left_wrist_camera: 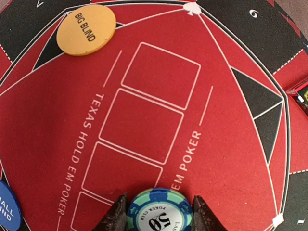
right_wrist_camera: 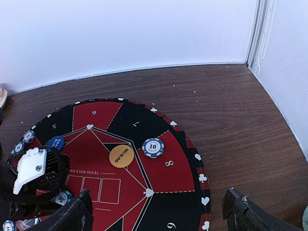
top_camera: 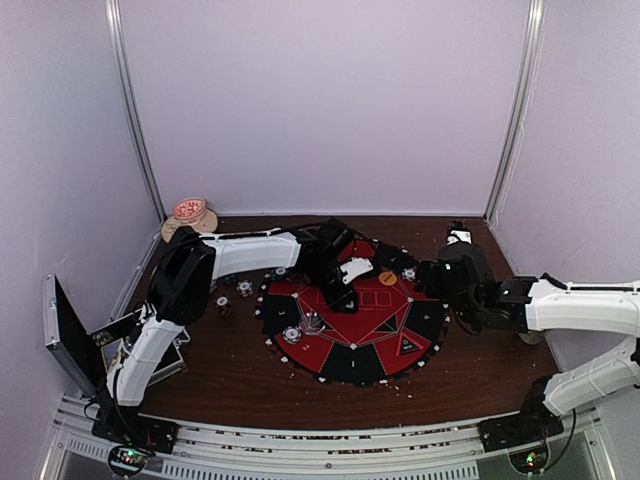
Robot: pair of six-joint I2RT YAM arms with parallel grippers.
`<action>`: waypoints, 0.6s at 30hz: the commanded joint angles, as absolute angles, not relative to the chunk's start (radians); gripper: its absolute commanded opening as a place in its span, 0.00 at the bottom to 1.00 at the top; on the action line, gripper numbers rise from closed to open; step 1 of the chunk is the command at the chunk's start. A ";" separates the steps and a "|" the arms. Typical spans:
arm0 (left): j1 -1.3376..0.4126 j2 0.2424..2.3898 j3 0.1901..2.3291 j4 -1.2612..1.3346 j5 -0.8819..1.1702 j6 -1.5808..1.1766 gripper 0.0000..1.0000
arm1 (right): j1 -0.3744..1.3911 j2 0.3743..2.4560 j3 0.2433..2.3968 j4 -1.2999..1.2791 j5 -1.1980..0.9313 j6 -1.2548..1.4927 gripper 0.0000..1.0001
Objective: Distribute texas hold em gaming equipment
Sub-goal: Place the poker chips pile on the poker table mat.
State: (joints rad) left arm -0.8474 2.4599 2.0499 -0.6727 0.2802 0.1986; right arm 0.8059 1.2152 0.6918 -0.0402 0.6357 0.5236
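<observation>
- My left hand (left_wrist_camera: 160, 198) is drawn narrow around a teal chip (left_wrist_camera: 159, 215) marked 50. Its fingers (left_wrist_camera: 115, 219) press the chip's rim, one on each side.
- That teal chip sits at the end of the row of white-outlined boxes printed on the red centre of the round mat (left_wrist_camera: 226, 159), beside the words "EM POKER". I cannot tell whether it rests on the felt or is lifted just off it.
- The orange button (left_wrist_camera: 86, 30), lettered BIG BLIND, lies flat on the mat beyond the boxes, well apart from my left hand.
- The blue button (left_wrist_camera: 6, 211) lies at the left edge of my left wrist view, partly cut off. It is near the hand but not touching it.
- My right hand (right_wrist_camera: 159, 214) is spread wide with nothing between its fingers (right_wrist_camera: 72, 216), and it hangs over the right part of the mat.
- A blue-and-white chip (right_wrist_camera: 153, 147) marked 10 lies flat on a red wedge, just beside the orange button but apart from it.
- Two small chips (right_wrist_camera: 28, 136) lie close together at the mat's left rim.
- From above, the mat lies in the middle of the brown wooden surface (top_camera: 230, 385). A red-and-white round thing on a beige round base is at the back left, and an open metal case (top_camera: 65, 335) is at the left edge.
</observation>
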 commanded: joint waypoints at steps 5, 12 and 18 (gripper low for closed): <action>-0.850 2.461 2.047 -0.647 0.281 0.185 0.63 | 0.799 1.209 0.681 -0.031 0.647 0.512 0.95; -0.839 2.337 2.023 -0.637 0.256 0.186 0.98 | 0.800 1.258 0.709 -0.025 0.588 0.476 0.97; -0.751 2.166 1.951 -0.629 0.250 0.189 0.98 | 0.807 1.373 0.795 -0.060 0.489 0.474 0.98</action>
State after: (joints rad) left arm -0.8253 2.3299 1.9854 -0.6575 0.2634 0.1875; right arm 0.8051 1.3106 0.7204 -0.0372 0.5625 0.4881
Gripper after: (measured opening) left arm 0.978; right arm 0.979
